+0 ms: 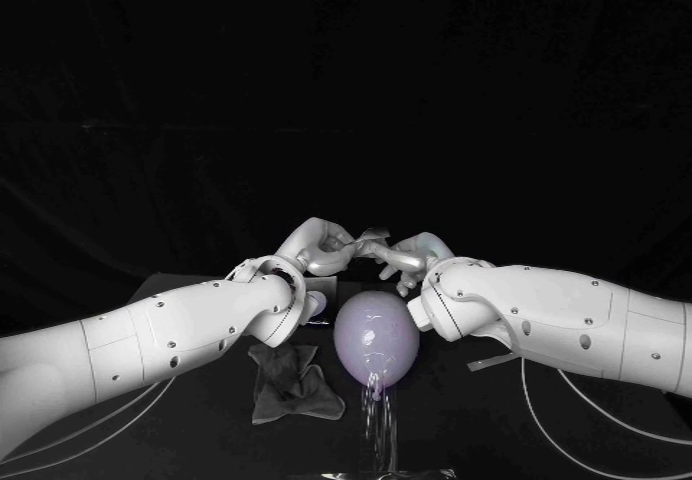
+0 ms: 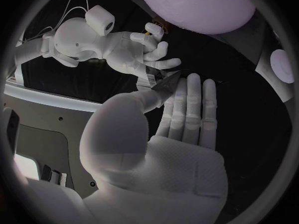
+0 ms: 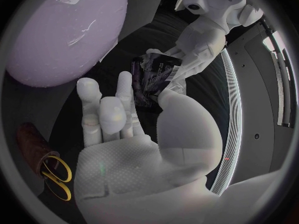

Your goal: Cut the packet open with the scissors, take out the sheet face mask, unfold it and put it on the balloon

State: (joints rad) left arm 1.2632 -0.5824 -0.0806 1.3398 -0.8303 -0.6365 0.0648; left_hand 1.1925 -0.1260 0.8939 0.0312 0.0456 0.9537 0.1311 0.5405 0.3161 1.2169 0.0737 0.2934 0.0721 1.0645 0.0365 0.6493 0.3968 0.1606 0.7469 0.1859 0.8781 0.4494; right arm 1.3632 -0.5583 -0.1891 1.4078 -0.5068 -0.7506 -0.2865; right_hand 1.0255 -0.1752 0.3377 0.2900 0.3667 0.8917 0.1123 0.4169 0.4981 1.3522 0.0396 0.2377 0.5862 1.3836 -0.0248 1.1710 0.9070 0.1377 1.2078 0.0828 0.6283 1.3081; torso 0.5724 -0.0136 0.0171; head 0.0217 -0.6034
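Nearest the lens, the left hand (image 2: 168, 144) pinches one corner of the dark packet (image 2: 163, 82) between its thumb and the flat of its fingers. The right hand (image 2: 140, 47) faces it and is open near the packet, not yet gripping it, so the packet is held by the left hand alone. The left hand is nearer; it alone already holds the packet. I cannot tell whether its edge is already cut. Outward and below lies the lavender balloon (image 1: 378, 340), on the robot's side of the packet, with its long axis running away from the robot. Whatever comes out must travel down and back toward the robot to reach it. By my reading the scissors (image 3: 57, 176) are set down on the right hand's side, yellow handles showing — that arm is the nearer one if they are needed. The count is one packet, one balloon, one pair of scissors, one crumpled grey cloth (image 1: 291, 385) on the tabletop (image 1: 476, 420) beside the balloon, and one small pale round thing (image 1: 316, 304) that I cannot identify.
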